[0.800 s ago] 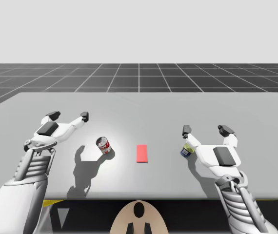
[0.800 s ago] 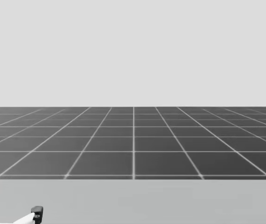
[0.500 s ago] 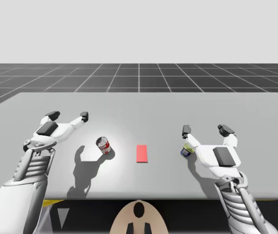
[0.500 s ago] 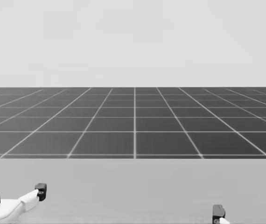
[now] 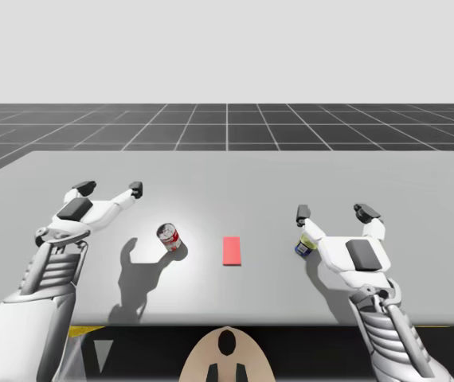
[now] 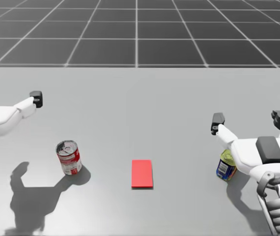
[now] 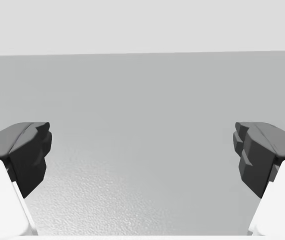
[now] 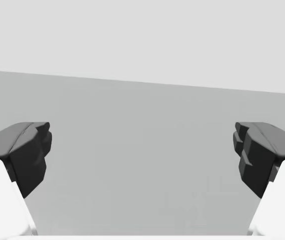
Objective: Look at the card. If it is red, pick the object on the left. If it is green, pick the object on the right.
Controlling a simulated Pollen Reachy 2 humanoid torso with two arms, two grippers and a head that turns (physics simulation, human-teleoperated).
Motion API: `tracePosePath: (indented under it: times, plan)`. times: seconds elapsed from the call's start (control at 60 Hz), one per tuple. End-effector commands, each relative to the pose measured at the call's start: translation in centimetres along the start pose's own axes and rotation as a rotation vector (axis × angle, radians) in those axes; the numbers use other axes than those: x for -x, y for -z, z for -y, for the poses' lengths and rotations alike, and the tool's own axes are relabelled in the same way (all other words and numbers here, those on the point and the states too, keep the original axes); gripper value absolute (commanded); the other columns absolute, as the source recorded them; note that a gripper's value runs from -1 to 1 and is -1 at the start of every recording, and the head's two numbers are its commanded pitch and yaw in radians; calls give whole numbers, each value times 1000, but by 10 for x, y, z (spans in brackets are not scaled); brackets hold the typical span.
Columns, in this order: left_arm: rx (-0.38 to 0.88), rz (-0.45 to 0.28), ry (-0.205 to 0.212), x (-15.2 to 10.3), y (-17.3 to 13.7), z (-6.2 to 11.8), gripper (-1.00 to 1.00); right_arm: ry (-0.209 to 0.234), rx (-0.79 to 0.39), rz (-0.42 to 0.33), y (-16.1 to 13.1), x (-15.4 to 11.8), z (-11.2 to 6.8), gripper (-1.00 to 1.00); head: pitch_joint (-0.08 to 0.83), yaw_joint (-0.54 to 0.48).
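So the card (image 6: 142,173) is red and lies flat in the middle of the table (image 5: 227,171), long side pointing away from me. The red can (image 6: 69,157) stands upright to its left, near but not touching. That's the left-hand object. On the card's other side, further off, is a blue and yellow can (image 6: 226,167).

My left gripper (image 5: 110,189) hangs above the table, behind the red can and out toward the left edge, well apart from it. Its fingers (image 7: 27,150) are spread wide, with bare tabletop between and ahead of them. Between it and the red can there's just open grey surface and the arm's shadow, which runs up to the can's base.

My right gripper (image 5: 333,212) is spread wide too, holding nothing. The blue and yellow can sits tucked under the inner side of that hand and is partly hidden by it — can't tell whether they touch.

Room-wise, there's a broad bare stretch behind all three things up to the far edge. The cans and card sit nearer the front edge, and both side edges are well clear of the cans.
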Motion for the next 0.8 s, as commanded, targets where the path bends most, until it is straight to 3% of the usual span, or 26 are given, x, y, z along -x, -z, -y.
tracePosePath:
  times: [0.017,0.133,0.317,0.8]
  plan:
    - [0,1,0,-1,0,-1,-1000,10,-1,-2,-1,1,-2,-1000,605,-32]
    - [2,-1,2,-1,0,0,-1000,2,2,3,0,0,-2,-1000,682,-43]
    - [4,3,5,-2,1,0,-1000,-1,2,10,-1,-2,-2,-1000,727,-40]
    - [6,18,1,-3,-1,0,-1000,-3,-5,10,-2,-2,-3,-1000,731,12]
